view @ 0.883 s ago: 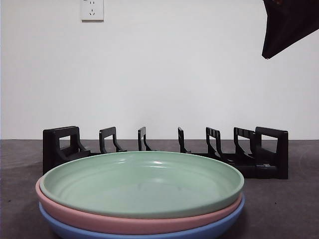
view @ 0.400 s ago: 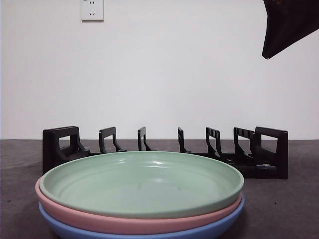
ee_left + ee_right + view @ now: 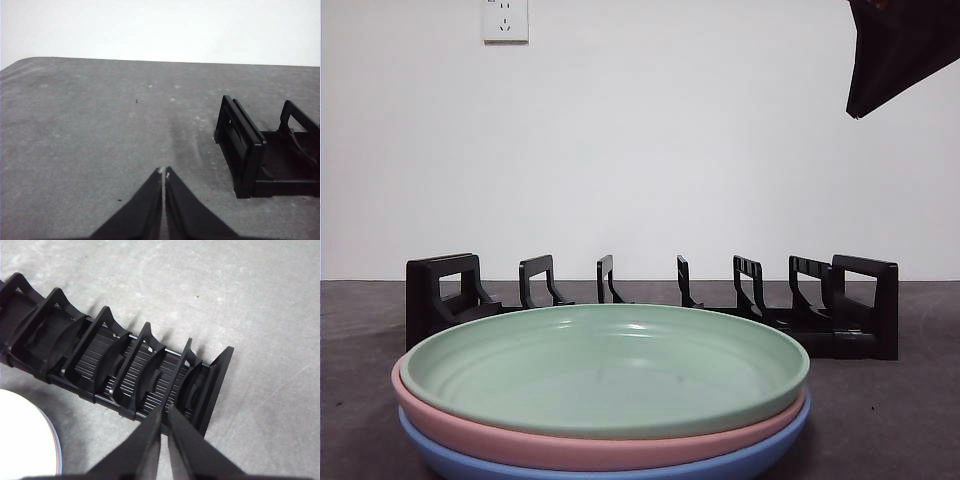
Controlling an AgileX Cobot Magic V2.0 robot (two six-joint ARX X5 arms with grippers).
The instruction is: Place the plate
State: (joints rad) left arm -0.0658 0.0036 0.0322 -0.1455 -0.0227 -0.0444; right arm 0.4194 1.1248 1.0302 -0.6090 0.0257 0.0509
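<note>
A stack of three plates stands near the front: a green plate (image 3: 605, 365) on top, a pink plate (image 3: 520, 440) under it, a blue plate (image 3: 620, 468) at the bottom. Behind it stands an empty black slotted plate rack (image 3: 650, 300). My right gripper (image 3: 164, 410) is shut and empty, high above the rack's (image 3: 115, 360) end; it shows as a dark tip (image 3: 895, 50) at the front view's top right. A pale plate edge (image 3: 25, 445) shows in the right wrist view. My left gripper (image 3: 164, 172) is shut and empty over bare table beside the rack's end (image 3: 250, 150).
The table (image 3: 910, 410) is dark grey and speckled, with a white wall behind. A wall socket (image 3: 505, 18) sits high at the back left. Its far edge (image 3: 150, 61) shows in the left wrist view.
</note>
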